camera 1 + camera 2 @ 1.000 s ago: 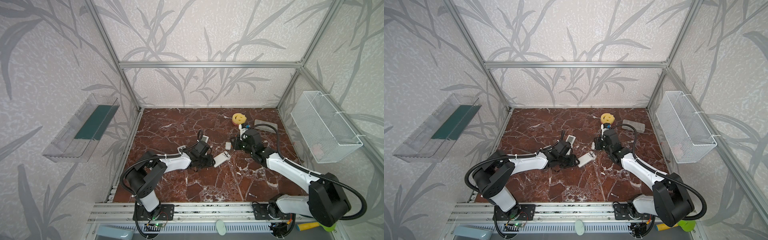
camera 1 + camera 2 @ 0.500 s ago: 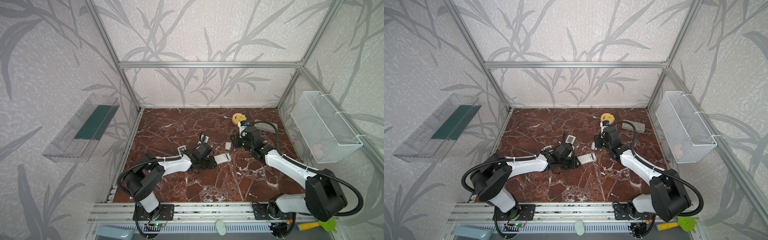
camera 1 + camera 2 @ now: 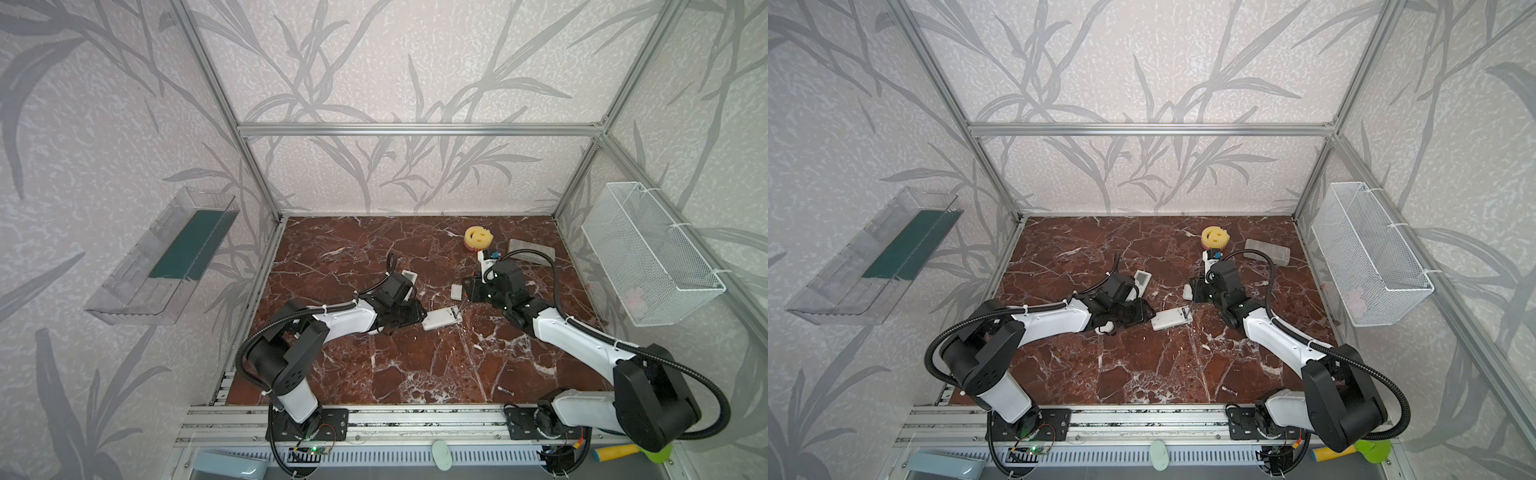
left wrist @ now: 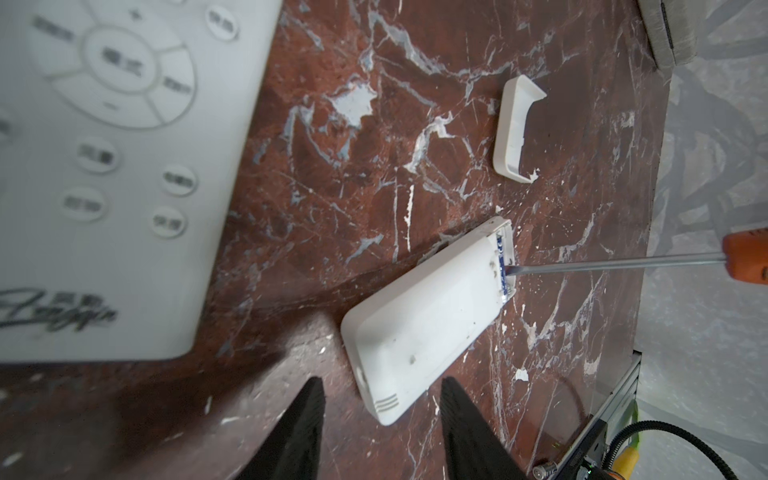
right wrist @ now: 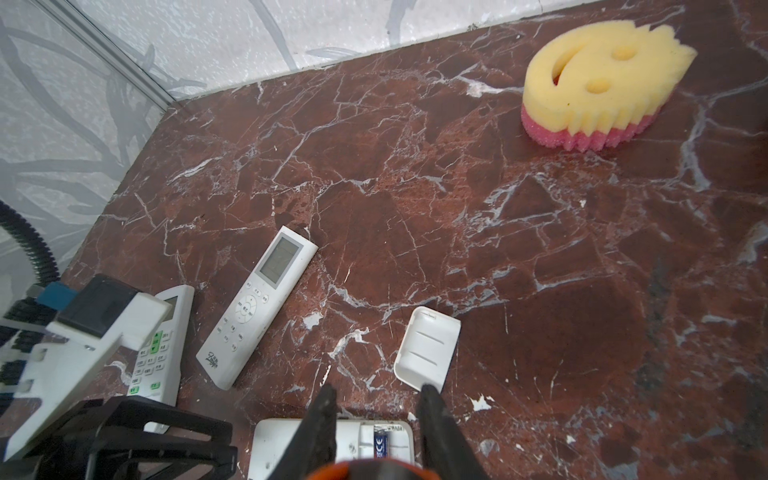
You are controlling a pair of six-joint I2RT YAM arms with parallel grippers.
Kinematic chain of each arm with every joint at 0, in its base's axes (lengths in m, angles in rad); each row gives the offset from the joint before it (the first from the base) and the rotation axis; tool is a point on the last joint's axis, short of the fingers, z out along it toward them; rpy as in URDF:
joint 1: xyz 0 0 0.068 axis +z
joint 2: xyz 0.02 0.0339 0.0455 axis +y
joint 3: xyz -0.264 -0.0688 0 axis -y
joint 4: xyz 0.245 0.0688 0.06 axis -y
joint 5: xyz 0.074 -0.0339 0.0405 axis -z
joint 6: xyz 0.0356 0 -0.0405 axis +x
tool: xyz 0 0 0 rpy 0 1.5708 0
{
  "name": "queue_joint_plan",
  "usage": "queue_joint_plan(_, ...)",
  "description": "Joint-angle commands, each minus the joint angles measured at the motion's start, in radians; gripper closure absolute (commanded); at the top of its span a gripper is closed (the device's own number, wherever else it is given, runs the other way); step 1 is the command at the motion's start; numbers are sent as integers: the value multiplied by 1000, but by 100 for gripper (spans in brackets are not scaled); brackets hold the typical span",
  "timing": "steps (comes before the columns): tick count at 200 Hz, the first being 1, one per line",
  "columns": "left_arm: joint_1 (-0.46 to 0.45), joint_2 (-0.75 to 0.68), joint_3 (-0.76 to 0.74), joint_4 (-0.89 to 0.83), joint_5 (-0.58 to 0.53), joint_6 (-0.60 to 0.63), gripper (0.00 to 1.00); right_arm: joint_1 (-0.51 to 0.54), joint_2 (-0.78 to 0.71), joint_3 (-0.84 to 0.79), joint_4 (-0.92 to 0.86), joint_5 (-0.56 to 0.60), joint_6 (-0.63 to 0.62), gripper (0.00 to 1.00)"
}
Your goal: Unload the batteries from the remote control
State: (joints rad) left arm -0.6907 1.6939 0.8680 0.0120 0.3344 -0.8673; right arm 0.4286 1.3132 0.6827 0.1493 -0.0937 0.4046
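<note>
The white remote control point(image 3: 441, 319) point(image 3: 1172, 319) lies back up mid-floor, its battery bay uncovered at one end. One of the batteries point(image 5: 382, 444) point(image 4: 500, 266), blue-labelled, sits in that bay. My right gripper point(image 5: 378, 388) point(image 3: 471, 289) is shut on the orange-handled screwdriver point(image 4: 623, 264), whose tip rests in the bay against the battery. My left gripper point(image 4: 381, 382) point(image 3: 415, 316) stands open, its fingers either side of the remote's other end, apart from it. A dark silvery battery point(image 3: 505, 390) point(image 3: 1228, 390) lies near the front edge.
The white cover point(image 5: 428, 347) point(image 3: 456, 291) lies beside the remote. Two other remotes point(image 5: 257, 307) point(image 5: 160, 345) lie by the left arm. At the back right are a yellow sponge point(image 3: 478, 237) and a grey block point(image 3: 532, 251). A wire basket point(image 3: 648, 257) hangs on the right wall.
The right gripper has shifted slightly with the screwdriver, its tip staying at the remote's open end. The left arm has barely moved, and the remote has turned a little.
</note>
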Motion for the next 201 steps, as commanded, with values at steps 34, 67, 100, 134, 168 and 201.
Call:
queue_joint_plan(34, 0, 91, 29, 81, 35, -27, 54, -26, 36, -90, 196, -107, 133, 100)
queue_joint_plan(67, -3, 93, -10, 68, 18, -40, 56, -30, 35, -136, 258, -117, 205, 100)
queue_joint_plan(100, -6, 113, -41, 66, 6, -53, 57, -44, 35, -204, 347, -128, 308, 100)
queue_joint_plan(134, -9, 124, -61, 73, -5, -62, 58, -66, 49, -271, 443, -142, 394, 100)
queue_joint_plan(168, -12, 124, -83, 74, -14, -73, 59, -81, 62, -323, 528, -141, 464, 100)
queue_joint_plan(201, -17, 107, -107, 72, -17, -79, 60, -83, 63, -347, 570, -130, 465, 100)
